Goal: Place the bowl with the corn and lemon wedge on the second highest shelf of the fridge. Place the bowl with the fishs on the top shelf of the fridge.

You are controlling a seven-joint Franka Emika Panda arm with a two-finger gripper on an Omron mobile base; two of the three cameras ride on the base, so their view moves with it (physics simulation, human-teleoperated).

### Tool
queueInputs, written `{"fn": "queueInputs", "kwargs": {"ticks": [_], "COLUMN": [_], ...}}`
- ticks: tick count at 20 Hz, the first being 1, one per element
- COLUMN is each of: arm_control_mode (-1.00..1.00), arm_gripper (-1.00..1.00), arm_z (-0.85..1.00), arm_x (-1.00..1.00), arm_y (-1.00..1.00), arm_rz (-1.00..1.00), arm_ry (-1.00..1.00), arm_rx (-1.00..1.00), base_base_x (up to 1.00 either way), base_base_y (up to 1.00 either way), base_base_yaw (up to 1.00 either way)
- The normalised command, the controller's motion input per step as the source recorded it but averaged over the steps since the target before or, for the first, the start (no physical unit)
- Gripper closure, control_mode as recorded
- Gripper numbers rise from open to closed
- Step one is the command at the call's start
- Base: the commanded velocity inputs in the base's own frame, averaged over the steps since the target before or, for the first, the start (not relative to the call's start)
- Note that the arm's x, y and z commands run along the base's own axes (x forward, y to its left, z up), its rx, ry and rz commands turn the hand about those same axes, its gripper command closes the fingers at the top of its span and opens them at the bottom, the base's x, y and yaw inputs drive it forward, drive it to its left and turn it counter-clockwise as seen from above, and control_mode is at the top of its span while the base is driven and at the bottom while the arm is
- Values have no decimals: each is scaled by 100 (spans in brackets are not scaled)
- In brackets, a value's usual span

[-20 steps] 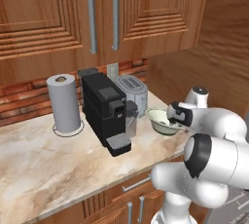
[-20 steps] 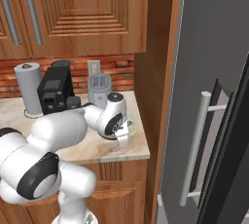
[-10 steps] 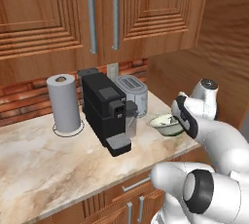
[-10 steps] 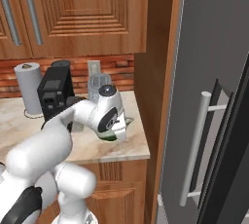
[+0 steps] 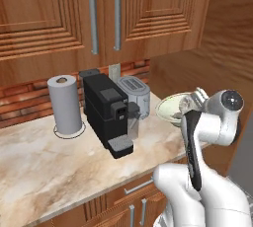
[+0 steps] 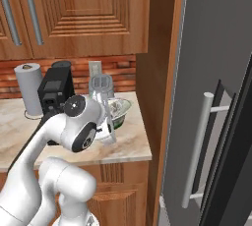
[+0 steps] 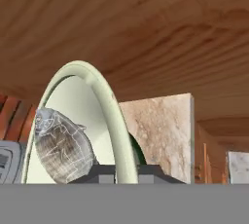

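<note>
Okay, fish bowl is pinched on its rim by my gripper, jaws clamped either side of the wall, held off the counter at its right end, fish inside. Risk as I see it: a rim pinch is a weak hold, so a fast swing could tilt the bowl and dump the fish. Toaster sits just beside, coffee machine and paper towel roll further left. Wood side panel stands between bowl and fridge; the door handle is near my path.

A marble counter carries the kitchen things. To the left of the gripper stand a toaster and a black coffee machine. Farther left stands a paper towel roll.
</note>
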Motion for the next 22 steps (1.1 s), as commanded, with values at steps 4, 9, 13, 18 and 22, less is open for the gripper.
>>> {"fn": "queueInputs", "kwargs": {"ticks": [4,9,13,18,22], "arm_control_mode": [-100,-100,-100,-100,-100], "arm_gripper": [100,100,100,100,100], "arm_z": [96,65,10,0,0], "arm_x": [-65,-23,0,-2,-21], "arm_y": [0,0,0,0,0], "arm_rz": [-16,-4,0,0,0], "arm_ry": [-34,-9,0,0,-5], "arm_rx": [0,12,11,0,0], "base_base_x": [0,0,0,0,0], "base_base_y": [0,0,0,0,0], "base_base_yaw": [0,0,0,0,0]}}
